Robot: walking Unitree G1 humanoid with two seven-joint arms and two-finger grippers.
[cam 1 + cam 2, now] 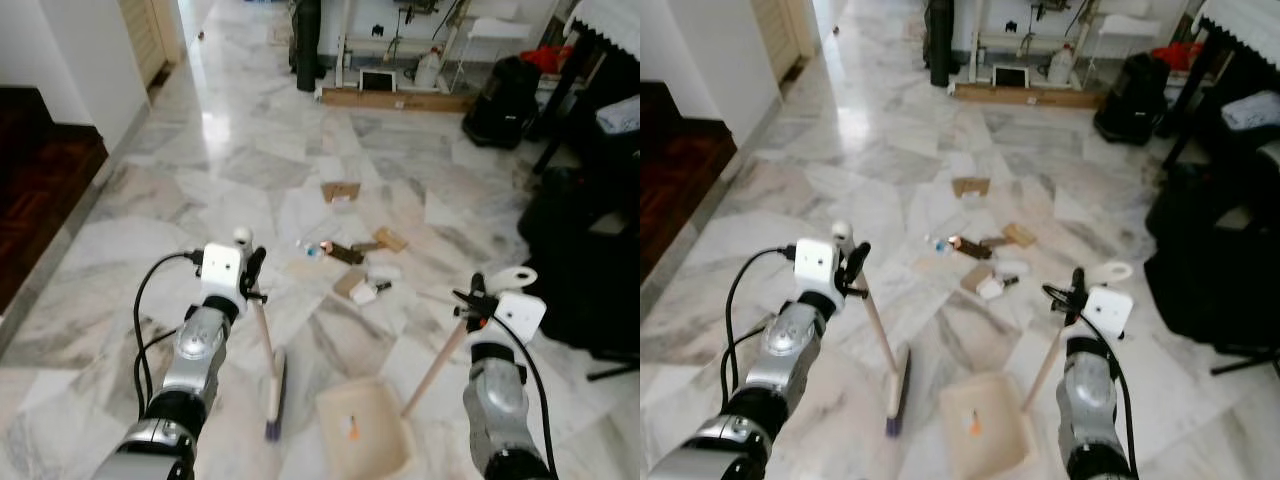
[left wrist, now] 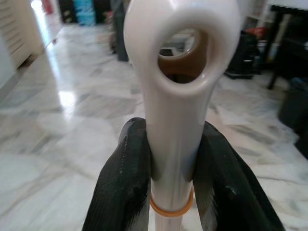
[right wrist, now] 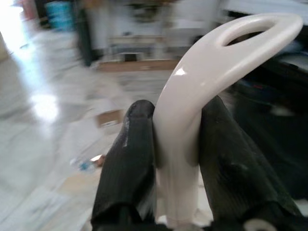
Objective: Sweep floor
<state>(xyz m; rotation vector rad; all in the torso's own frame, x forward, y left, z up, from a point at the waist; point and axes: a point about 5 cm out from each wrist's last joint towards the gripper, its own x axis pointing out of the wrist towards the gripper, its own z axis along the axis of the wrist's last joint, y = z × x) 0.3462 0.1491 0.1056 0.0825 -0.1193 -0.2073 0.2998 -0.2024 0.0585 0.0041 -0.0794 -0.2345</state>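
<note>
Glossy white-grey marble floor (image 1: pixel 250 150); smooth shiny cream plastic broom handle (image 2: pixel 178 96); matt black rubbery fingers (image 2: pixel 122 183); brown cardboard scraps (image 1: pixel 340 190).

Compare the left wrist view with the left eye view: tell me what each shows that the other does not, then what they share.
Left wrist view alone: an orange band around the broom handle just below the black fingers pinching it.

Left eye view alone: the broom head on the floor, the dustpan with its handle in the right gripper, and scattered litter ahead.

Both: the left gripper shut on the broom handle, over marble floor.
</note>
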